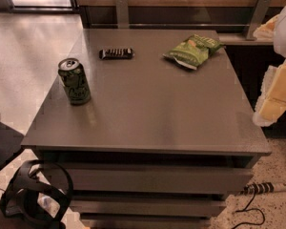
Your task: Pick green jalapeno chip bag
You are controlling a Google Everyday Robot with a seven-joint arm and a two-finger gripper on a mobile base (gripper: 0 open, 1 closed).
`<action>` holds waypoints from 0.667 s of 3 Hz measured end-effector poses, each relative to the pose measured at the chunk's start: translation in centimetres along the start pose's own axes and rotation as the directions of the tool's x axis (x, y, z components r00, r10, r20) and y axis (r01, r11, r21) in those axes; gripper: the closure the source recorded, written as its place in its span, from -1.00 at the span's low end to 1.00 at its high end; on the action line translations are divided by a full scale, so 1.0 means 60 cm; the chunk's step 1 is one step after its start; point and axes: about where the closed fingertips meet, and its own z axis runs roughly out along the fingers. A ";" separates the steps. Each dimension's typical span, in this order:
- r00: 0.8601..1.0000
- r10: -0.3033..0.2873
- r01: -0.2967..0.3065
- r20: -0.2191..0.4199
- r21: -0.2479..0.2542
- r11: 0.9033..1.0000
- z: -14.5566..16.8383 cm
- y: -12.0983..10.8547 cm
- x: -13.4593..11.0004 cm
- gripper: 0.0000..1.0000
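The green jalapeno chip bag [194, 50] lies flat on the far right part of the grey table [152, 113], light green and crinkled with a white sealed edge toward me. My gripper [277, 80], white with yellowish parts, hangs at the right edge of the view, beyond the table's right side and to the right of the bag, not touching it. Nothing shows in its grasp.
A dark green soda can [75, 81] stands upright near the table's left edge. A small black bar-shaped object [116, 53] lies at the back, left of the bag. A black ring-shaped device [34, 194] sits low at the front left. Cables [257, 194] lie on the floor at right.
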 end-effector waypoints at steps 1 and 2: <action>1.000 0.000 0.000 0.001 0.003 1.000 -0.001 -0.001 -0.001 -1.00; 0.999 0.027 -0.030 0.039 0.056 0.998 0.012 -0.064 -0.016 -1.00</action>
